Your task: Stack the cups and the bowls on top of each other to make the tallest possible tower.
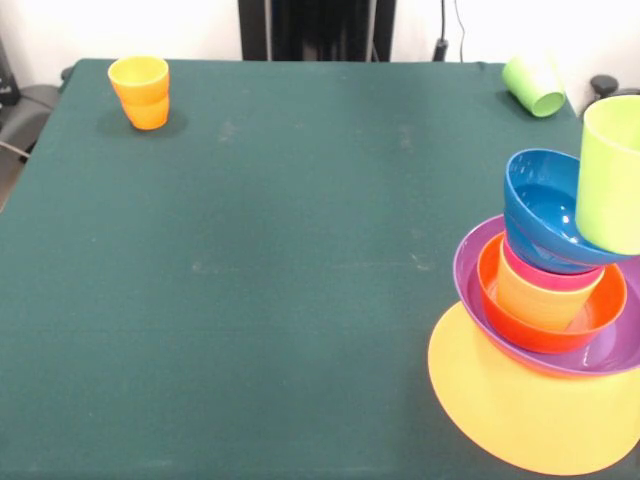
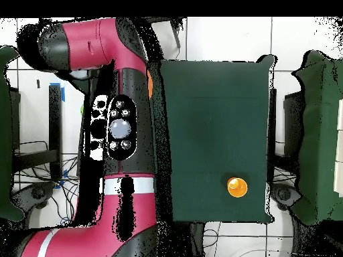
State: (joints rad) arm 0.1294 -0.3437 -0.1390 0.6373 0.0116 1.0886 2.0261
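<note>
The tower stands at the right edge in the front view. A large orange-yellow bowl (image 1: 520, 410) is lowest, then a wide purple bowl (image 1: 478, 262) and a red-orange bowl (image 1: 545, 335). Inside sits a yellow cup (image 1: 540, 300) with a pink cup's rim (image 1: 540, 272) over it. A blue bowl (image 1: 545, 210) rests tilted on top, and a lime green vessel (image 1: 612, 170) is held in the air over it, cut off by the frame. An orange cup (image 1: 139, 91) (image 2: 237, 187) stands alone in a far corner. Another lime green cup (image 1: 534, 85) lies on its side. The gripper shows in neither view.
The dark green tablecloth (image 1: 280, 270) covers the table. In the overhead view the red and black arm (image 2: 120, 127) lies along the table's left side and hides the tower, except an orange sliver (image 2: 150, 83).
</note>
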